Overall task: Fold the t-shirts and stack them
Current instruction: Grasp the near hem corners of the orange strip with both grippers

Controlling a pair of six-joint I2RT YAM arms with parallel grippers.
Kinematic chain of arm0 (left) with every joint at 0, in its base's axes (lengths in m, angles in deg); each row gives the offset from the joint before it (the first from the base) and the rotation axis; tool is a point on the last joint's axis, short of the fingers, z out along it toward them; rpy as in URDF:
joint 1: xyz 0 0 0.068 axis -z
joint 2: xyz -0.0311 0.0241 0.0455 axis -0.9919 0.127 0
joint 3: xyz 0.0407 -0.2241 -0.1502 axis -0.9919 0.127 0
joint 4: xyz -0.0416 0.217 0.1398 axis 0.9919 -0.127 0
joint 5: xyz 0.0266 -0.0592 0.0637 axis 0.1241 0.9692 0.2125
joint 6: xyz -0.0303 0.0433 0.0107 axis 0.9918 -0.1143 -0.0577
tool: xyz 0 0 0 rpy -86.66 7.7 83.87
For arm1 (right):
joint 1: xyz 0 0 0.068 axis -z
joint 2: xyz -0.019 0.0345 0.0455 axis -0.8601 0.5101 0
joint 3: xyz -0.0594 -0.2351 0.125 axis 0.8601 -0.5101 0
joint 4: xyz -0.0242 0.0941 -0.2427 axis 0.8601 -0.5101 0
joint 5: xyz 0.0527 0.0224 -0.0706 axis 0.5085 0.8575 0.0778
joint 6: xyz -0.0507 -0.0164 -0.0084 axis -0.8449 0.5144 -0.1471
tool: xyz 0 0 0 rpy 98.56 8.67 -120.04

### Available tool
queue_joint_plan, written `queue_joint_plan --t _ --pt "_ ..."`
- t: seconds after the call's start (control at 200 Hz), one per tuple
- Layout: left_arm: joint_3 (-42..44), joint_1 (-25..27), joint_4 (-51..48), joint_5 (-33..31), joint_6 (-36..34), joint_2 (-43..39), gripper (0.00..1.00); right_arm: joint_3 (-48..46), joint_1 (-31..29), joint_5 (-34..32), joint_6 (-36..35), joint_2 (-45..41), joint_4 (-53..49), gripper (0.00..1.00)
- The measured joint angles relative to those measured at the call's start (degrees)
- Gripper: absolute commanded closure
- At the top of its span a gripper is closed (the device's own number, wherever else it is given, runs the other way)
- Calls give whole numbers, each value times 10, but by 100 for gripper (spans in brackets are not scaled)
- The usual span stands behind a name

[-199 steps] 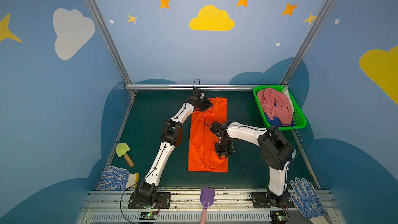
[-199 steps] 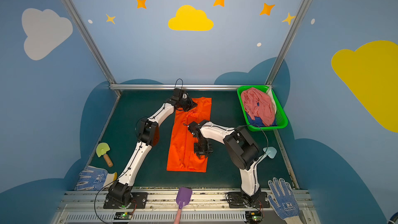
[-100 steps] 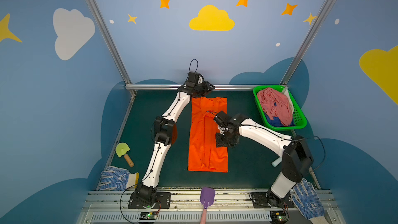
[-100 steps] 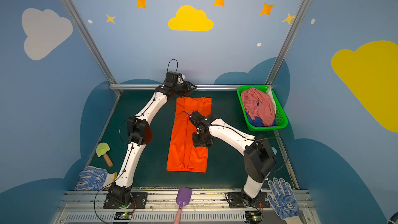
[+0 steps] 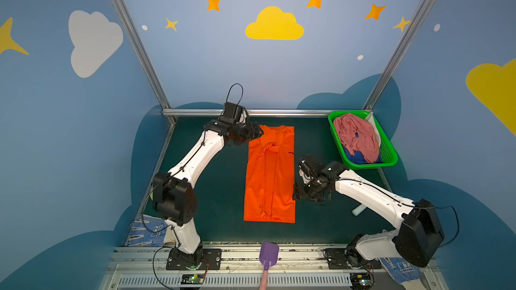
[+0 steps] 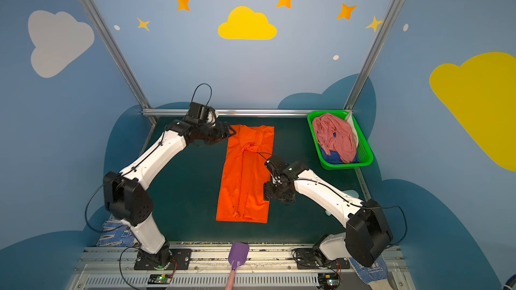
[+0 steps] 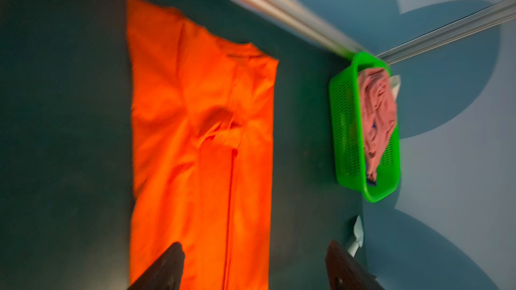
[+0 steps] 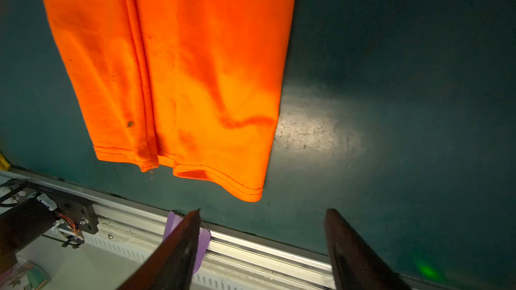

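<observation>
Surface dark green; orange shirt lies flat at middle, folded lengthwise into long strip, collar end toward back wall, hem toward near rail. Left jaws spread wide, empty, over strip's far left corner (wrist view blurred, yet fingers plainly apart). Right jaws likewise released, nothing between fingers, just beside strip's right edge around mid-length. Pink shirt crumpled in green basket at far right corner; blue shirt beneath it, only edge showing.
</observation>
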Motion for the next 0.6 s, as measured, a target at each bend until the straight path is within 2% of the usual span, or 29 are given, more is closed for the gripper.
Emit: queue_joint_plan --t 0.165,0.325,0.426,0.601 --pt "175 5 -20 -17 15 -104 22 -43 -3 37 8 2 43 27" --pt "310 34 -26 -14 41 -134 25 -64 -7 54 18 20 73 27" --pt "356 58 -25 -5 53 -132 26 -70 -9 64 22 37 90 29" --pt "386 90 -7 14 70 -117 30 -75 -14 73 33 64 115 34"
